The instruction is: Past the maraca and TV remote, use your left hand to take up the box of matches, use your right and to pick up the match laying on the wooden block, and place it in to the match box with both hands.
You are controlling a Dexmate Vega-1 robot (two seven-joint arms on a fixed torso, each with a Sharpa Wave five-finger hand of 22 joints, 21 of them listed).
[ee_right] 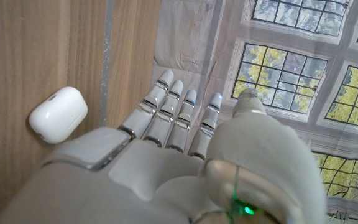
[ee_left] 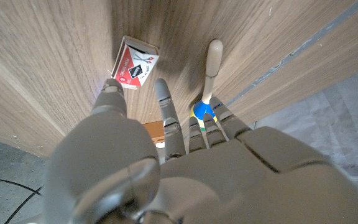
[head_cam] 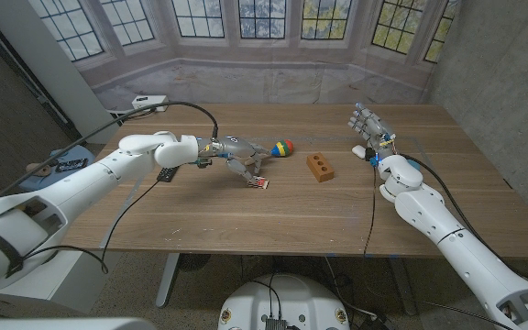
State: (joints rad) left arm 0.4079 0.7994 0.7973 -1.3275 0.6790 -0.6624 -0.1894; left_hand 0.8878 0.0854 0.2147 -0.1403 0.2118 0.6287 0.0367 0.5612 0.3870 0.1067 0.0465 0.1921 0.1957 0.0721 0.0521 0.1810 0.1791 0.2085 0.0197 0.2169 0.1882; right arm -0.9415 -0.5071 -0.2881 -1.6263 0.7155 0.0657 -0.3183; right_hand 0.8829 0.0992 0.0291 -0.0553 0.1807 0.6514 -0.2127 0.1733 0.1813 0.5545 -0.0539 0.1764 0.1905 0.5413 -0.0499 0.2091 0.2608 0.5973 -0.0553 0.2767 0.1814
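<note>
On the wooden worktop (head_cam: 273,215), the left robot hand (head_cam: 238,158) is reaching out over the middle of the surface, its fingers spread and pointing down toward the box of matches (head_cam: 258,183), which is lying flat just in front of the fingertips. In the left wrist view the red and white box of matches (ee_left: 135,64) is sitting on the wood just beyond the thumb tip (ee_left: 112,88), and I cannot tell whether the tip is touching it; nothing is being held, so this robot hand is released. The maraca (head_cam: 280,148), with its blue, yellow and red head, is lying just beyond the left robot hand, and the left wrist view is showing its pale handle (ee_left: 212,62) stretching away from the blue head beside the fingers. A dark TV remote (head_cam: 167,173) is lying under the left forearm, partly hidden. The wooden block (head_cam: 320,168), an orange-brown piece with holes in its top, is standing near the middle of the worktop, to the right of the box of matches and apart from it; the match on it is too small to make out. The right robot hand (head_cam: 368,125) is hanging above the far right part of the worktop, well apart from the block, fingers upright and loosely apart, grasping nothing. A small white case (ee_right: 58,114) is lying on the wood beside that hand.
</note>
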